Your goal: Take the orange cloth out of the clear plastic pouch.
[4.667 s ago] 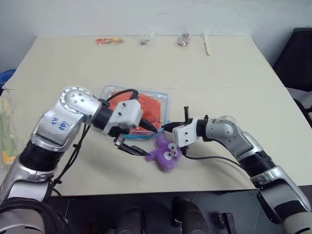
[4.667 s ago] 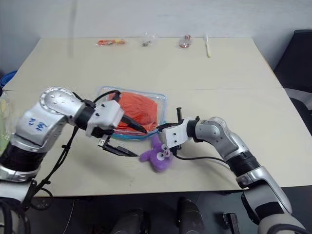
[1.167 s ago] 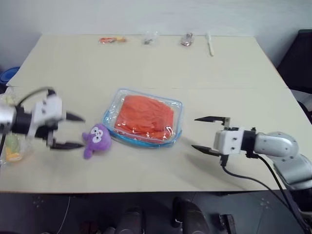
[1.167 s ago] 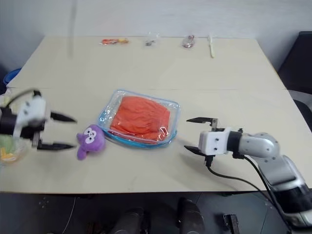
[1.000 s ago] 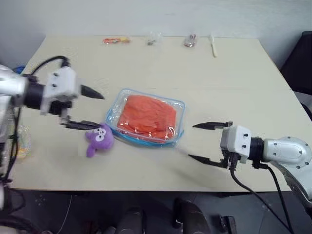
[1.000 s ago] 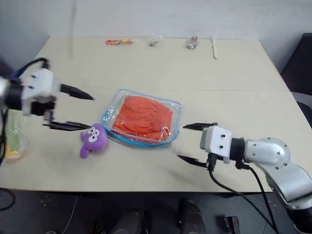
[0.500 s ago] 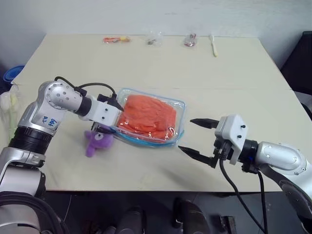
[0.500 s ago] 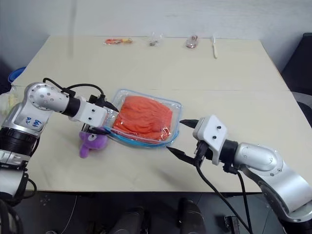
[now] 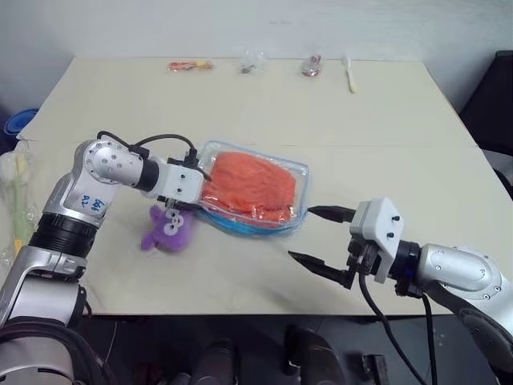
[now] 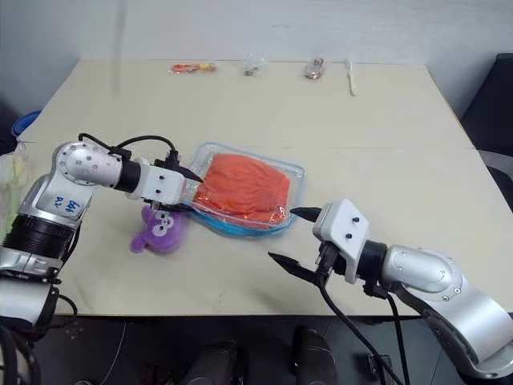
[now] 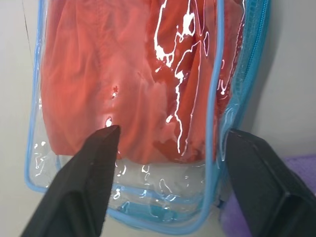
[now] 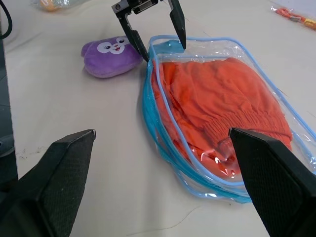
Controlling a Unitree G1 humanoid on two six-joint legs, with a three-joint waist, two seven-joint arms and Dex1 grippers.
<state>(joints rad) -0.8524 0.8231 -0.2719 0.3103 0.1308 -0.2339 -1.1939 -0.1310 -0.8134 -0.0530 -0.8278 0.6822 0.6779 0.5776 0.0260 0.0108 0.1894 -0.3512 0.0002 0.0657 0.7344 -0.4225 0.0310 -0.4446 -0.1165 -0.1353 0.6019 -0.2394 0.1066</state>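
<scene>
The clear plastic pouch (image 9: 297,170) with its light blue trim lies mid-table, and the orange cloth (image 9: 252,183) is bunched inside it. My left gripper (image 9: 195,189) is at the pouch's left end. Its fingers (image 11: 94,173) stand apart on either side of that end, against the plastic. In the right wrist view, that left gripper (image 12: 164,52) straddles the pouch's corner beside a purple plush toy (image 12: 111,57). My right gripper (image 9: 300,233) hovers open just off the pouch's right end, with nothing between its fingers.
The purple toy (image 9: 167,230) sits right under my left wrist. Along the far table edge lie an orange packet (image 9: 191,66), a clear wrapper (image 9: 253,62), a small item (image 9: 312,64) and a white utensil (image 9: 350,74). A black chair (image 9: 493,96) stands at the right.
My left arm swung in from the left, past the purple toy, to the pouch's end, and its fingers narrowed. The pouch shifted right and tilted. The right gripper stayed open.
</scene>
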